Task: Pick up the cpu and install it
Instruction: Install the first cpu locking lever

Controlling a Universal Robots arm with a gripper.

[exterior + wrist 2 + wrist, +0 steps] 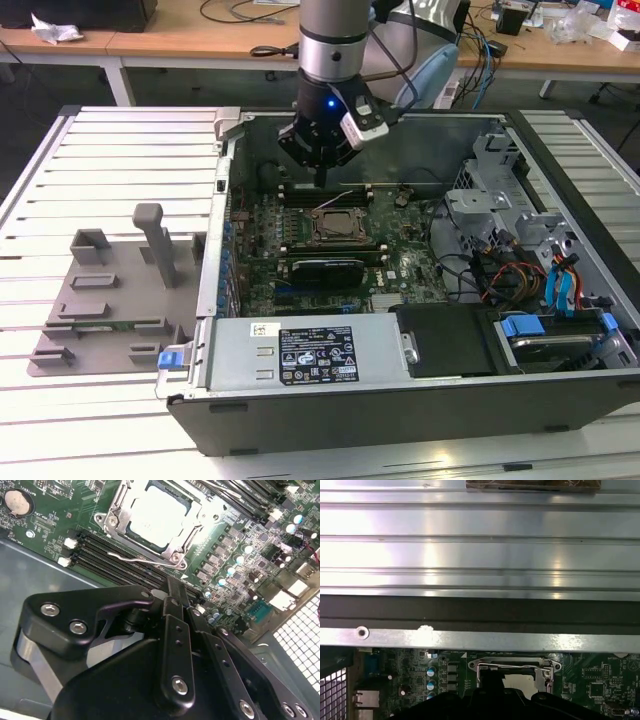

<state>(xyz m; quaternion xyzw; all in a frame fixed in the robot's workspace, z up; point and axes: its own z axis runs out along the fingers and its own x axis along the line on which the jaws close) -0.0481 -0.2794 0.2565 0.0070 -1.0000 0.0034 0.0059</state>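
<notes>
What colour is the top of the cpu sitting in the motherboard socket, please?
Shiny silver-grey, almost white under glare; the cpu shows best in the second wrist view.

Black claw (pixel 172 597), fingers together, hovers above motherboard (pixel 235 565); cpu (pixel 159 515) sits in its metal-framed socket (pixel 176 556).

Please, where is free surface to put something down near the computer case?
Bare slatted table lies behind the grey tray fixture, on the exterior view's left of the case. Inside, around the socket under the end effector, it is crowded.
</notes>
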